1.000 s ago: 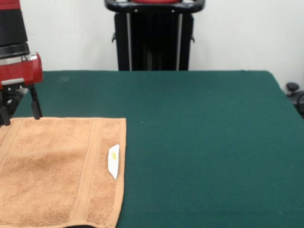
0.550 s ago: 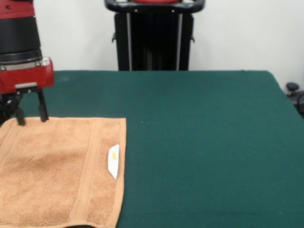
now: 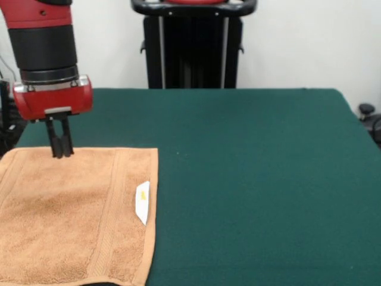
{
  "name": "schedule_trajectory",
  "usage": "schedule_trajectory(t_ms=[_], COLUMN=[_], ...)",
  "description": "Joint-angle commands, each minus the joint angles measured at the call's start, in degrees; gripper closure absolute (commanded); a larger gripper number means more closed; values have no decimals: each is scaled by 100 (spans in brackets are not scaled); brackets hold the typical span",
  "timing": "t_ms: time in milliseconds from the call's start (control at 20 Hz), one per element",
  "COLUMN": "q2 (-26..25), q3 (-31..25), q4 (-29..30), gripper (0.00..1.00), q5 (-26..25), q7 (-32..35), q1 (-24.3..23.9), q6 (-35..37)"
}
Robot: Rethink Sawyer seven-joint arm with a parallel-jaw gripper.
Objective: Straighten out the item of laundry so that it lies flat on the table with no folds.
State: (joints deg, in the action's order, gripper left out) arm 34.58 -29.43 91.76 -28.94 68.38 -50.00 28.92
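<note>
**Towel spread flat, gripper above its far edge**

Dark green felt covers the table (image 3: 250, 179), which fills most of the front view below a pale wall. Next in size, the orange-tan towel (image 3: 65, 220) lies spread out below the gripper and toward the picture's bottom, showing no folds, though its left and bottom parts run past the frame. The red and black arm (image 3: 44, 53) comes straight down above the towel's far edge. A woven band stripe (image 3: 110, 214) runs down the towel to the gripper's lower right. Beyond that stripe sits the small white label (image 3: 142, 201), close to the towel's side edge. The gripper (image 3: 60, 154) has its two dark fingers (image 3: 55, 140) drawn close together, tips well above the towel's far edge; they pinch no cloth.
</note>
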Motion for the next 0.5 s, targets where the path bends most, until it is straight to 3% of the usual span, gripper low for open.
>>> schedule_trajectory(t_ms=[50,350,500], q2=[46,257,25], q3=[620,1486,2025], q4=[480,-7,-429], gripper=[100,100,100], q5=[367,531,656], q7=[1820,2292,2671], q1=[596,1585,2235], q6=[-90,438,740])
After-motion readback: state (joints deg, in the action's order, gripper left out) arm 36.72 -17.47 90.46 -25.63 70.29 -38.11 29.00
